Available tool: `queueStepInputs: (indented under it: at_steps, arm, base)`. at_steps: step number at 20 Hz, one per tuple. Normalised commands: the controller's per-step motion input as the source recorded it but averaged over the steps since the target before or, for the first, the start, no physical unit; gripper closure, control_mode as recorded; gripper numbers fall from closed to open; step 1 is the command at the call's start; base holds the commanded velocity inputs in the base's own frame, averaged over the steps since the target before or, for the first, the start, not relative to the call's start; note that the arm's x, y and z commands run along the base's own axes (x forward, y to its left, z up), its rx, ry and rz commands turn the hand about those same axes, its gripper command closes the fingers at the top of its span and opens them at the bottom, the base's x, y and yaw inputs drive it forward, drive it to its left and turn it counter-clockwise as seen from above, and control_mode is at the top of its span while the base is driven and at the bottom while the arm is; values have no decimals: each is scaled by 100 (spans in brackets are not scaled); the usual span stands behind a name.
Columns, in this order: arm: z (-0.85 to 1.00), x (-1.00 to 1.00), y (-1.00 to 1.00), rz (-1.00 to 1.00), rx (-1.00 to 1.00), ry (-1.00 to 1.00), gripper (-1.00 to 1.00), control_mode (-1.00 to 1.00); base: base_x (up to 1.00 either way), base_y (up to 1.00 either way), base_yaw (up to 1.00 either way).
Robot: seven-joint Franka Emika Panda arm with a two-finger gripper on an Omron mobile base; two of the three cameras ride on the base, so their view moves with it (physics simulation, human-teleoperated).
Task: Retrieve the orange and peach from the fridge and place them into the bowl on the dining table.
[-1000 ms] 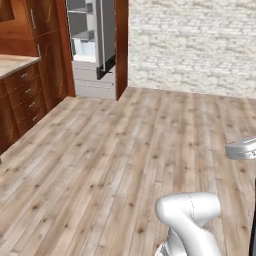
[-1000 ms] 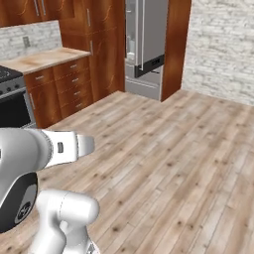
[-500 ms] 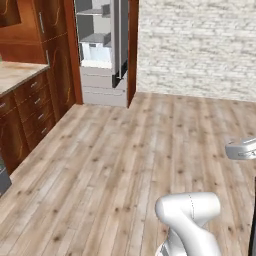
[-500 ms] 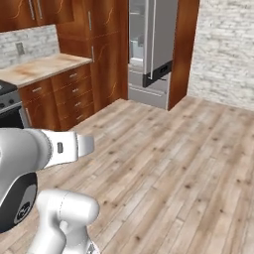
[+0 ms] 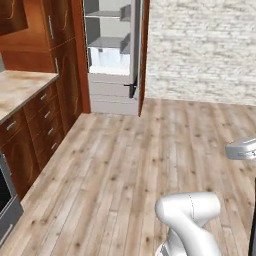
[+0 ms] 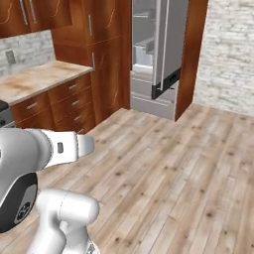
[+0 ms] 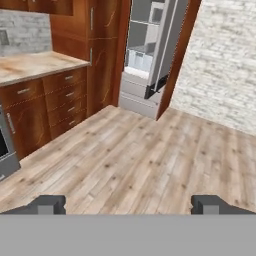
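The pincer (image 7: 128,205) hangs wide open and empty, aimed across the wooden floor (image 7: 130,160) at the fridge (image 7: 150,55), which stands open well ahead, slightly right; no fruit is discernible inside.

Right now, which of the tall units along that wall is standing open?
The light grey fridge: its door is swung out, showing grey shelves and a pale crisper drawer inside. The red-brown wooden cabinet beside it has its doors flat and closed.
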Motion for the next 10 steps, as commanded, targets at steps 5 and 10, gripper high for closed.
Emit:
queueStepInputs:
  at_steps: [5,10]
  arm:
    - [0,0,0,0,0,0,-100,100]
    - [0,0,0,0,0,0,-100,100]
  base:
    - [100,55,-14]
    - [100,37,-17]
